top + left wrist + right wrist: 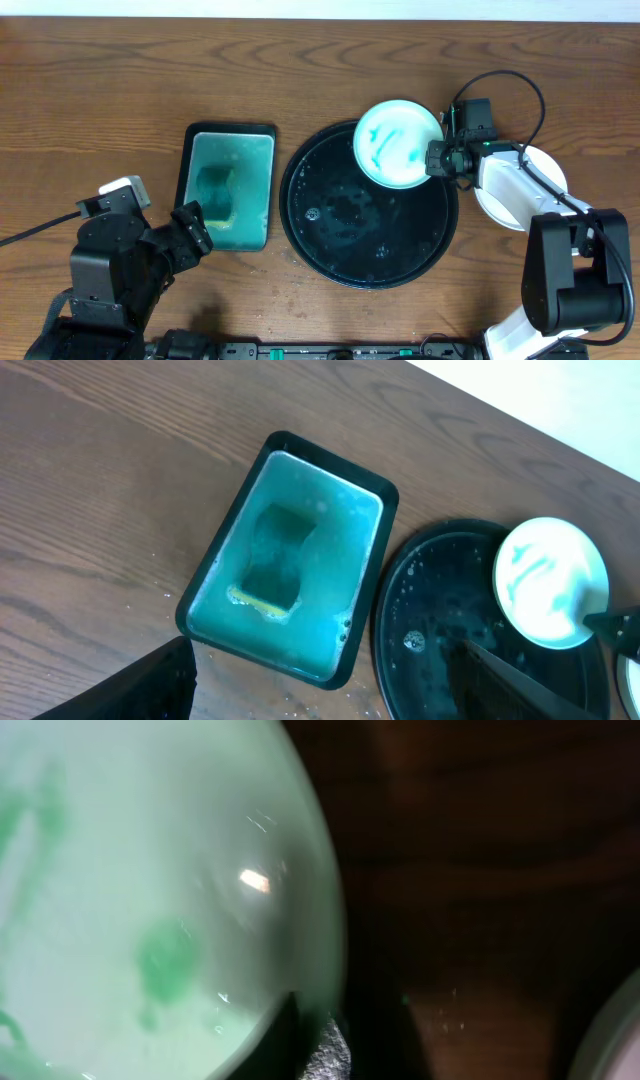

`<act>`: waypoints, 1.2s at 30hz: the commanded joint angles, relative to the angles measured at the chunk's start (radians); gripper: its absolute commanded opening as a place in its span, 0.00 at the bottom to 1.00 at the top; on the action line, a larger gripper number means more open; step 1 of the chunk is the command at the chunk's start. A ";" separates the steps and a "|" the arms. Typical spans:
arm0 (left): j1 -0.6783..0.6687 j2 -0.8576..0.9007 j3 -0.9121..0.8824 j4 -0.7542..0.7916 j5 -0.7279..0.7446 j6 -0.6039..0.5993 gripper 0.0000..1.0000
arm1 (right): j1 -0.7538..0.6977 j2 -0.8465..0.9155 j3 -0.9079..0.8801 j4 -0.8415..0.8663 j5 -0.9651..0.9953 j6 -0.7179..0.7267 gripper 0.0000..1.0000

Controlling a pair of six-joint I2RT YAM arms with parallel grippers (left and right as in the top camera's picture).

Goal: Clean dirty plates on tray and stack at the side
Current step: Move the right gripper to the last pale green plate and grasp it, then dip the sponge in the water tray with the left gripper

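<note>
My right gripper (pixel 436 158) grasps a smeared plate (pixel 397 143) above the tray (pixel 300 215), not yet cleaned. A white plate (pixel 495 212) already lies aside. The left gripper (pixel 192 228) is open.

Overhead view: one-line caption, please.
Right gripper holds a green-smeared plate over the black tray, upper right; left gripper hangs apart.

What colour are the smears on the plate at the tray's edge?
Green, on the pale mint plate; the right wrist view shows them best.

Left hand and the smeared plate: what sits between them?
Overhead view: between left hand and smeared plate lie the rectangular tray holding a sponge, then the round black tray's wet floor.
</note>
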 commanded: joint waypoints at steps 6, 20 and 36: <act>0.003 0.000 0.016 -0.003 0.006 0.006 0.81 | 0.002 -0.101 0.002 -0.052 -0.090 0.035 0.01; 0.003 0.000 0.016 -0.002 0.006 0.006 0.81 | 0.181 -0.133 -0.058 -0.292 -0.145 0.172 0.01; 0.004 0.244 -0.039 -0.068 0.024 0.060 0.81 | 0.184 -0.283 -0.020 -0.248 -0.142 0.093 0.22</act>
